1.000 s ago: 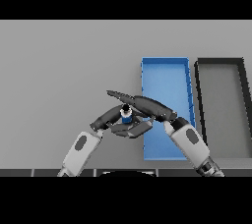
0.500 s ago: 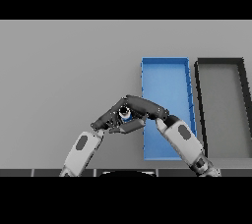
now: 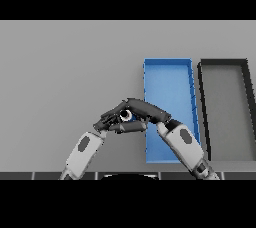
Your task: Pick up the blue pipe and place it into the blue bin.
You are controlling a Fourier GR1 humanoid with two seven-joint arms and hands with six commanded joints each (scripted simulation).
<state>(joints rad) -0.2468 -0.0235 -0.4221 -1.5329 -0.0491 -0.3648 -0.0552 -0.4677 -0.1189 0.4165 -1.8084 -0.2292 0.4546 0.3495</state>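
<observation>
Blue pipe point(image 3: 128, 117) is showing only as a small patch of blue and white between the two dark hands, just off the left wall of the blue bin point(image 3: 168, 63), toward the lower middle of the grey table point(image 3: 70, 72). Most of the pipe is hidden by the fingers, so its shape and tilt cannot be told, nor whether it is touching the table.

Right hand point(image 3: 145, 110) is reaching in from about 5 o'clock, its white and grey forearm lying across the lower right part of the bin. Its fingers are stretching toward 9 o'clock over the top of the pipe and are curling down around it. Left hand point(image 3: 120, 122) is coming in from about 7 o'clock, its forearm angling up from the lower edge. Its fingers are lying beneath and at 9 o'clock of the pipe, bending round it and meeting the right hand's fingertips, so the two hands are closing on the pipe from both sides.

The blue bin is standing open at about 2 o'clock from the hands, long side running away from the robot. A dark bin point(image 3: 223, 62) of similar shape is sitting just beside it at 3 o'clock, the two near each other but apart.
</observation>
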